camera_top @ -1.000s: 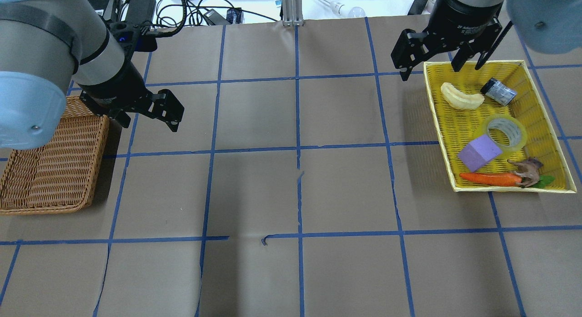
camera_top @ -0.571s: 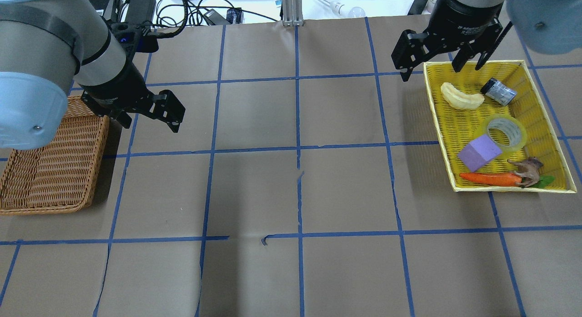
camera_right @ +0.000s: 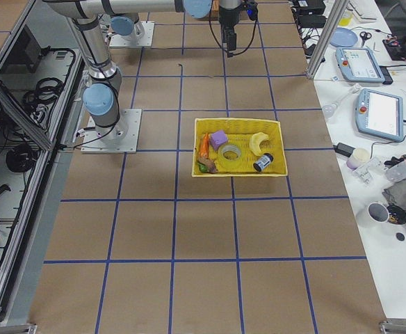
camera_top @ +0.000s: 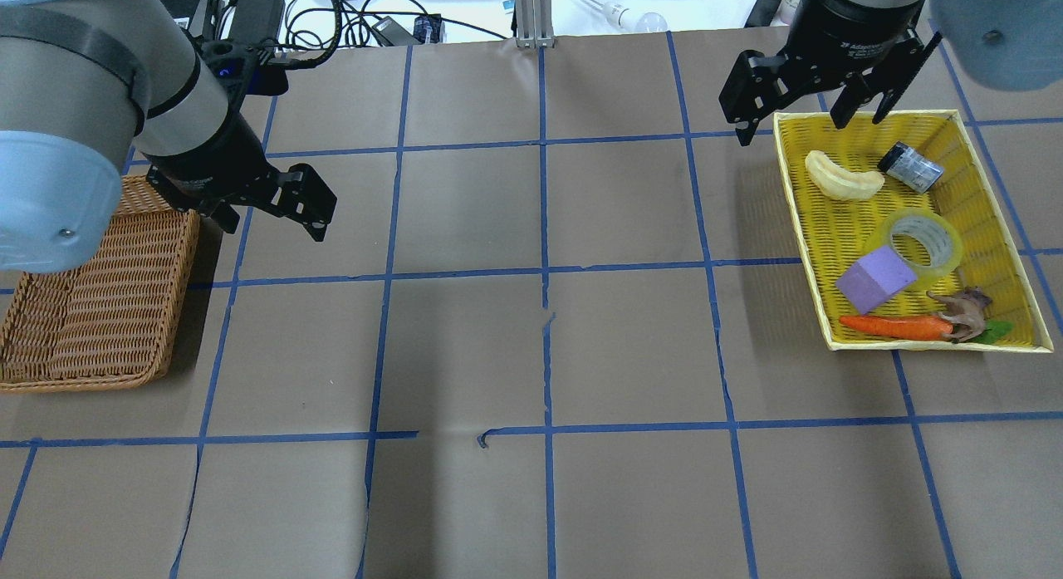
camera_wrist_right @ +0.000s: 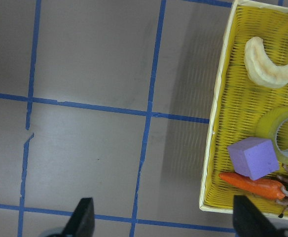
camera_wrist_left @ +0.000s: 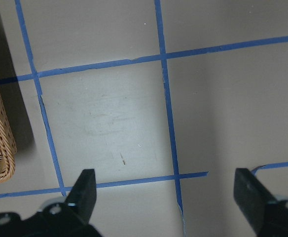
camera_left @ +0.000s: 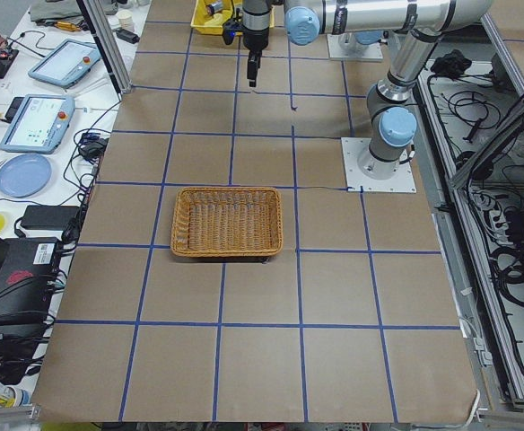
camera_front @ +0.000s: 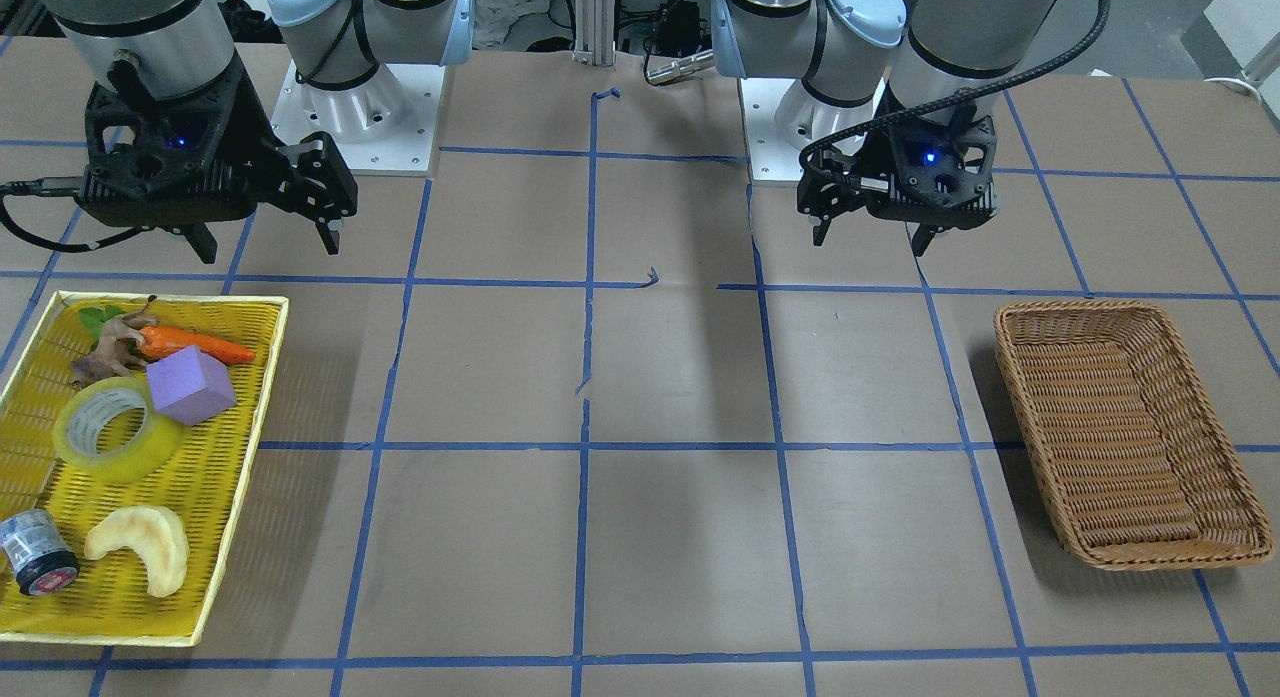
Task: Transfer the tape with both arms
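Observation:
The tape, a translucent yellow roll with a whitish core, lies flat in the yellow tray next to a purple block. It also shows in the front view, the right side view and the right wrist view. My right gripper hangs open and empty over the tray's far left corner, away from the tape; it also shows in the front view. My left gripper is open and empty above the table beside the wicker basket.
The tray also holds a carrot, a toy animal, a cream curved piece and a small jar with a dark lid. The wicker basket holds nothing. Brown paper with blue tape lines covers the table. Cables lie beyond the far edge.
My right gripper has barely moved, still open. My left gripper has barely moved. The objects in the tray have not moved.

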`<move>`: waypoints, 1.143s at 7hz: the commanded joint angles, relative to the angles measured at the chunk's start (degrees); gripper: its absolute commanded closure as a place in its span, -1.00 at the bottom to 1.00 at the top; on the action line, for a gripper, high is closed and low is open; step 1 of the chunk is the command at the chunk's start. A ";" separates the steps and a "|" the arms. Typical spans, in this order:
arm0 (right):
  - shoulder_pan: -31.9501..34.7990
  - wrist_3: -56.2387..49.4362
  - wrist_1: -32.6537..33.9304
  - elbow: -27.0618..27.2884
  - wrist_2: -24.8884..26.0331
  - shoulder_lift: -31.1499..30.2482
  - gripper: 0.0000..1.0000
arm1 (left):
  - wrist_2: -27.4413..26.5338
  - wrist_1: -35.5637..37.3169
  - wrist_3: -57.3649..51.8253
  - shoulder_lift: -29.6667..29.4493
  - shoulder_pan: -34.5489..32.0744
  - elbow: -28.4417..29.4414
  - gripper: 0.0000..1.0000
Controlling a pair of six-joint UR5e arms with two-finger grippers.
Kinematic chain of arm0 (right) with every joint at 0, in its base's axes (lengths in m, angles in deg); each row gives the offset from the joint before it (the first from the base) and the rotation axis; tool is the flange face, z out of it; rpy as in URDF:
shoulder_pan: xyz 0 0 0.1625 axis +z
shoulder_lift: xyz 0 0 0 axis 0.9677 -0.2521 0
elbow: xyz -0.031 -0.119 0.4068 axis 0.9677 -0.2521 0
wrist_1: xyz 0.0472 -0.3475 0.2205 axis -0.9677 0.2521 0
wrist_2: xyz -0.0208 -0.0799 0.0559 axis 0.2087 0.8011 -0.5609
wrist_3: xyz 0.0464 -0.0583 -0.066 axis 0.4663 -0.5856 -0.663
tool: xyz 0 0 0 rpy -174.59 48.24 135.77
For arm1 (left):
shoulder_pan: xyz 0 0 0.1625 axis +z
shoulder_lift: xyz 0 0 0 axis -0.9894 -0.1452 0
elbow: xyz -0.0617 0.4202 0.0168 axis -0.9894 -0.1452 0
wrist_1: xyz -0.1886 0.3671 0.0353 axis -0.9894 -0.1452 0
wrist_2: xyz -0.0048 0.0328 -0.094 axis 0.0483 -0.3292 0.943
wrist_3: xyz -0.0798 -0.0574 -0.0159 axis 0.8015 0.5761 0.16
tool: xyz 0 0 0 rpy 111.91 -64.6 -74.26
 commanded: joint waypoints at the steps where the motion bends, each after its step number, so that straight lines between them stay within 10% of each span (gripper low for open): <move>1: -0.15 -0.07 -1.23 -0.55 0.39 0.19 -1.00 | 0.06 0.06 -0.15 -0.02 -0.01 -0.09 -1.00; 5: -3.31 -3.39 -0.71 -0.46 0.31 1.86 -1.00 | -0.11 0.33 -0.24 0.06 0.07 -0.26 -1.00; 8: -15.50 -28.86 3.31 0.42 0.22 5.79 -1.00 | 0.06 0.59 -0.15 -0.20 0.07 -0.35 -1.00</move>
